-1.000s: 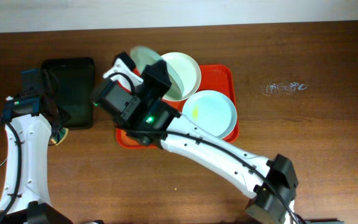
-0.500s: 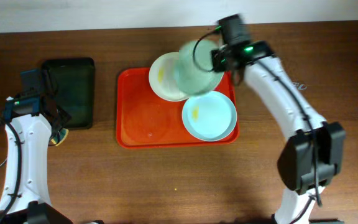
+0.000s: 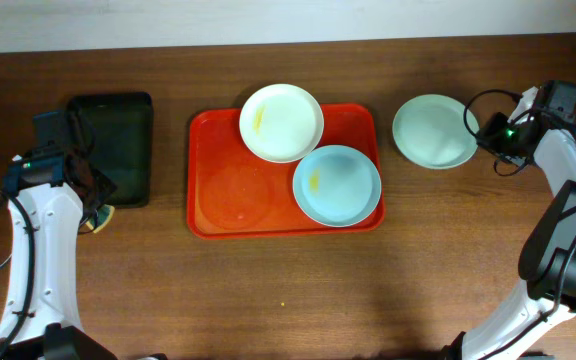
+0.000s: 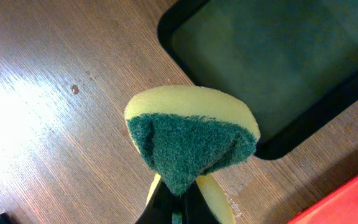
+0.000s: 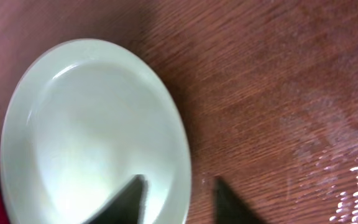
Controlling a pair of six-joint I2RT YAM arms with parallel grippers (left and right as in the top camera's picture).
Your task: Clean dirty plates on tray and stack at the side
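- Plates, three in all: cream-white plate (image 3: 281,122) and pale blue plate (image 3: 336,185) on the red tray (image 3: 230,190), the first overhanging its far rim; a yellowish smear on each, so judged not yet cleaned; pale green plate (image 3: 434,131) on the bare table (image 3: 268,300) just right of the red tray, not touching it, likely put there as the base of the stack
- Right gripper (image 5: 179,186) low at the edge of the pale green plate; jaws apart, one finger over the plate, the other over the wood; rim between them but seemingly not pinched
- Left gripper (image 4: 178,204) clamped on a sponge (image 4: 191,137), yellow foam with the green scouring face outward; held beside the black tray (image 3: 113,145), well apart from the red tray, presumably waiting for the next wipe
- Tally: one red tray; one black tray; one sponge; two smeared plates on the red tray; one plate at the side
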